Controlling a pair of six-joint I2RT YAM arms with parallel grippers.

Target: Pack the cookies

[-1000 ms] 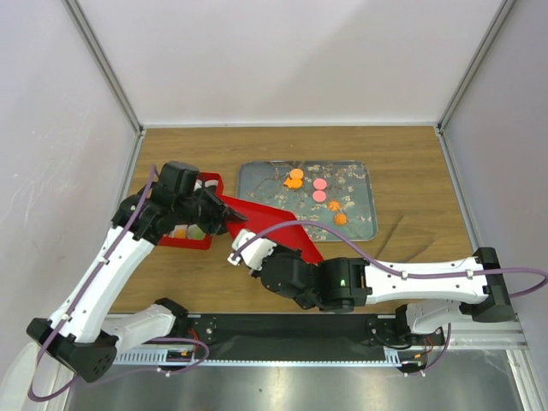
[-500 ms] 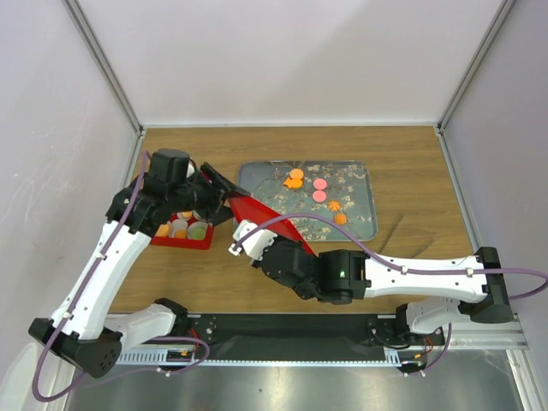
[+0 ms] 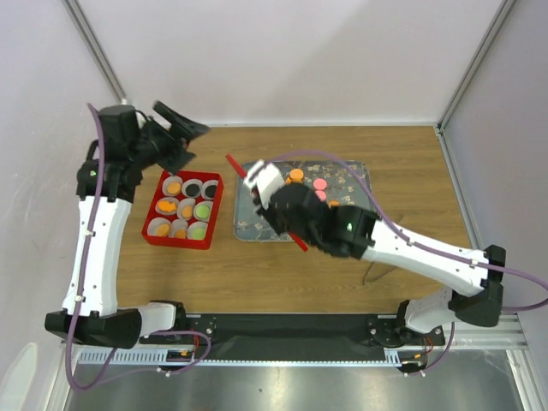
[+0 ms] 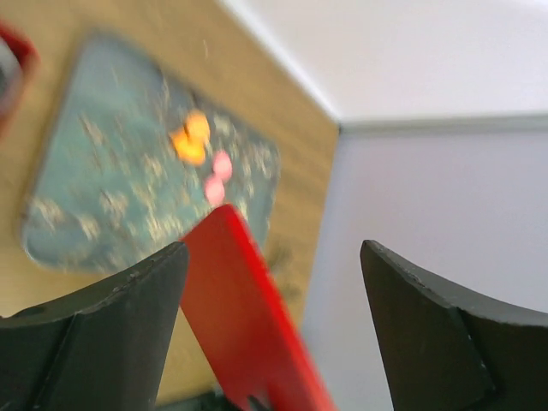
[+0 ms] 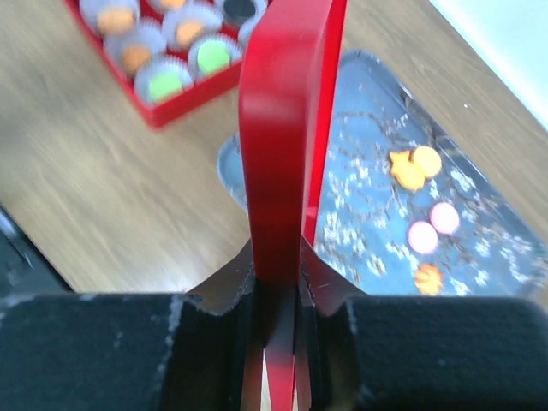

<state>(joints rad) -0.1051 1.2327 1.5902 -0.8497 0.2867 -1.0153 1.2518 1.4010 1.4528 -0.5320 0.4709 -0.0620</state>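
Note:
Cookies lie on the patterned tray (image 3: 360, 224): orange ones (image 3: 294, 176) and pink ones (image 3: 319, 184). More cookies (image 3: 202, 210) sit in white paper cups inside the red box (image 3: 177, 242). My right gripper (image 3: 267, 190) is shut on the flat red lid (image 3: 234, 163), holding it edge-on over the tray's left part. The right wrist view shows the lid (image 5: 287, 154) pinched between both pads, by my right gripper (image 5: 278, 265). My left gripper (image 3: 177, 133) hangs open, high above the table's far left corner. Its wrist view shows the left gripper (image 4: 274, 253) with nothing held.
The red box stands left of the tray on the wooden table (image 3: 411, 163). White walls close in the back and both sides. The shadow of a cable lies on the wood under the right arm.
The left gripper let go of the red lid, opened, and swung up and back to the far left. The right arm raised the lid and carried it back over the tray.

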